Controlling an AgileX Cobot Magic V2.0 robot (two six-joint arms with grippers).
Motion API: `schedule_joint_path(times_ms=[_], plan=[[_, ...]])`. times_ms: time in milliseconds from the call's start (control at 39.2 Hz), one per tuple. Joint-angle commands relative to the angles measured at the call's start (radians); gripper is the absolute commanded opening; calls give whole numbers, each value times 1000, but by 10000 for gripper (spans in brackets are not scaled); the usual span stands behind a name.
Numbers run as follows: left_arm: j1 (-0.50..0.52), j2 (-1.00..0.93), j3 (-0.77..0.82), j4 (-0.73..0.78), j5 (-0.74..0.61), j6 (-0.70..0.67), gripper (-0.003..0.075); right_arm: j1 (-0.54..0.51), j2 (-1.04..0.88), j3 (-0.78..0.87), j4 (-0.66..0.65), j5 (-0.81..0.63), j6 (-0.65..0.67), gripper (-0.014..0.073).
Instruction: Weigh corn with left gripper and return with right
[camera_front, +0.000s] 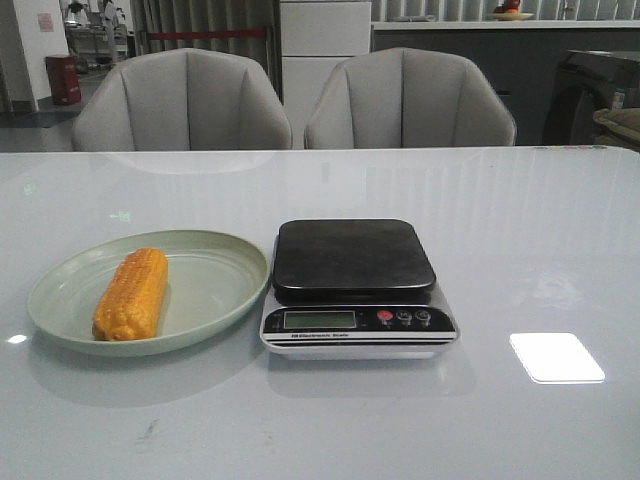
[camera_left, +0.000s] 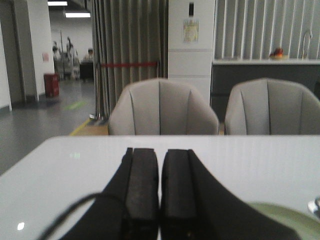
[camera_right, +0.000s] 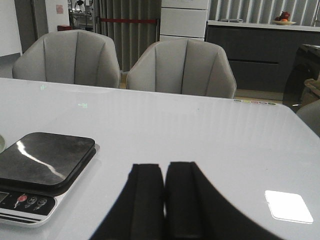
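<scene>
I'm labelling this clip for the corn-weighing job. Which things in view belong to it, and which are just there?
Part of the job:
- corn, lying on the green plate
- scale, platform bare
- left hand, shut
- right hand, shut

Just there:
- two grey chairs behind the table
- white table

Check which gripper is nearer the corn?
Left. The left gripper hovers by the green plate holding the corn; the right gripper sits beyond the scale.
</scene>
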Motion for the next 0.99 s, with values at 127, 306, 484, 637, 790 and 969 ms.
schedule_joint_path(times_ms=[127, 306, 484, 637, 790, 969], plan=[[-1, -14, -22, -4, -228, -4, 114, -7, -20, 11, -12, -83, -3, 162], [-1, 42, -165, -4, -45, -4, 114, -7, -20, 11, -12, -83, -3, 162], [-1, 187, -349, -4, 188, -4, 114, -7, -20, 11, -12, -83, -3, 162], [-1, 302, -461, -36, 367, -4, 114, -7, -20, 11, -12, -83, -3, 162], [-1, 380, -486, -99, 479, -4, 114, -7, -20, 11, -12, -83, -3, 162], [-37, 388, -469, -135, 535, -4, 114, -7, -20, 11, -12, -83, -3, 162]])
